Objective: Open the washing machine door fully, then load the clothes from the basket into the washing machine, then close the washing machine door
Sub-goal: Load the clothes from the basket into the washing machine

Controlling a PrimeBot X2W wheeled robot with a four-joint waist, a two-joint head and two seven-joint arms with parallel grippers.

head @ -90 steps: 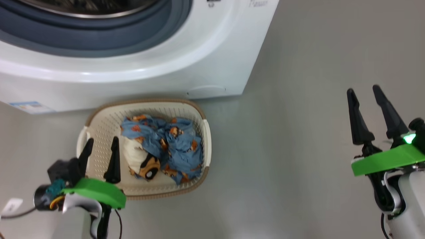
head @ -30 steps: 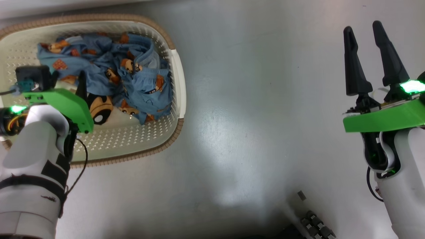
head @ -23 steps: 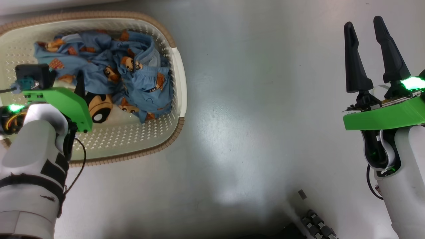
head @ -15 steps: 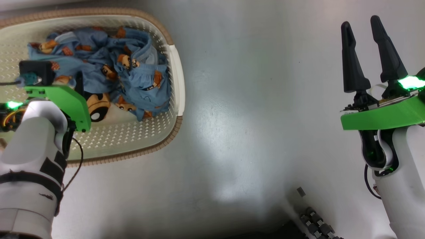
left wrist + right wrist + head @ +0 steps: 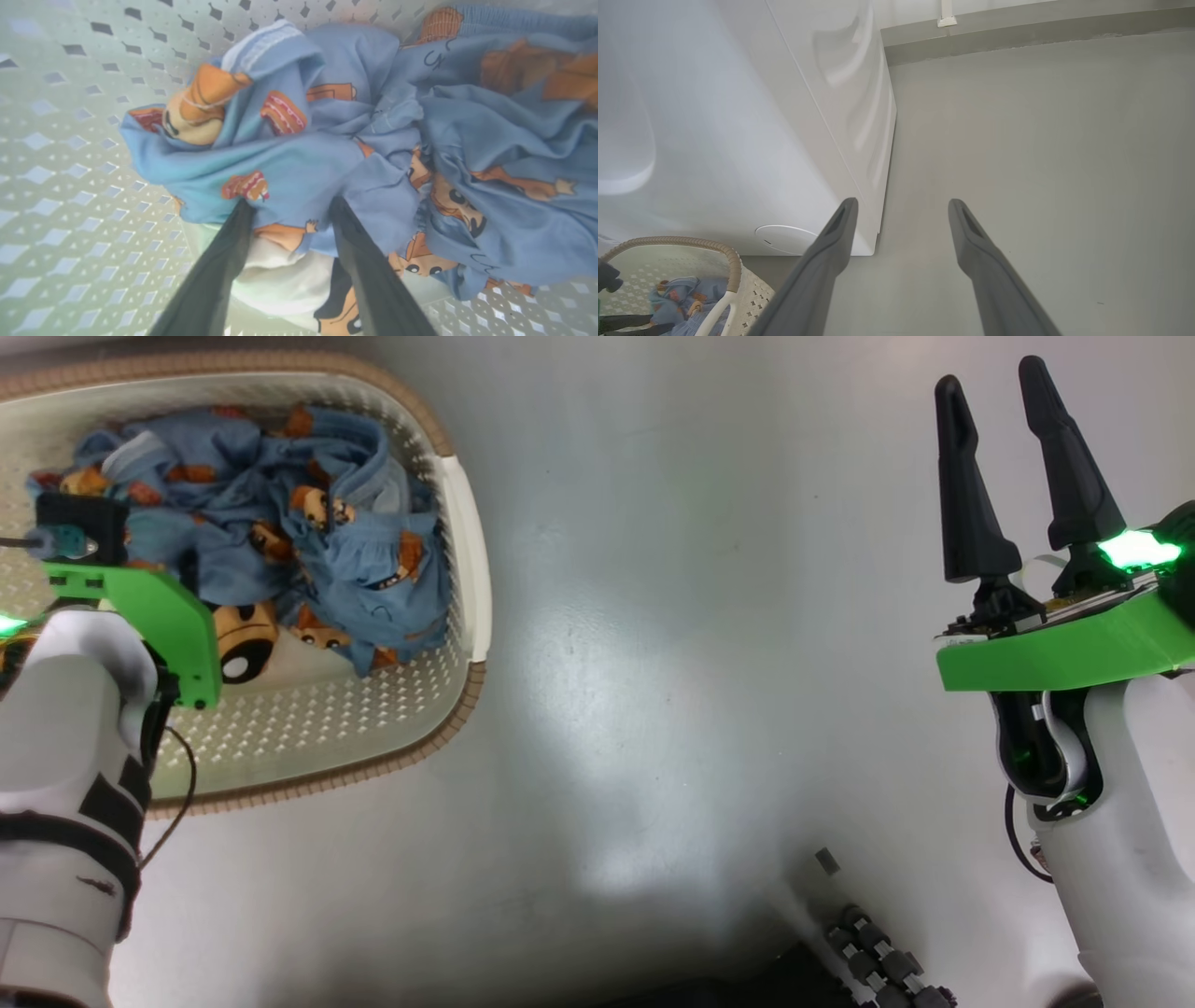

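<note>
From my head, the basket [image 5: 462, 569] sits on the grey floor [image 5: 653, 663] at the upper left. The clothes [image 5: 355, 551] lie bunched inside it, a blue bear-print heap with the cream piece [image 5: 280, 658] tucked at its near edge. My left wrist's green plate [image 5: 140, 607] hangs over the basket's left half and hides my fingers there. My right gripper [image 5: 988, 378] stands at the far right over bare floor, well apart from the basket, with its two dark fingers spread and nothing between them.

Along my left wrist, the left gripper [image 5: 292, 207] is down inside the basket [image 5: 70, 186]. Its jaws are spread, and both tips are pushed into the lower edge of the blue clothes [image 5: 327, 154]. A fold of that fabric sits between the tips and the cream piece [image 5: 280, 280] lies just under them. I am touching the cloth, not yet pinching it.

Along my right wrist, the right gripper [image 5: 902, 205] is released and empty, pointing at the floor [image 5: 1041, 140] beside the washing machine [image 5: 714, 140]. The machine's white corner rises at the left, with a round cap [image 5: 784, 233] low on its front. The basket [image 5: 691, 242] stands just before that front at the lower left, and the clothes [image 5: 672, 291] show blue inside it.
</note>
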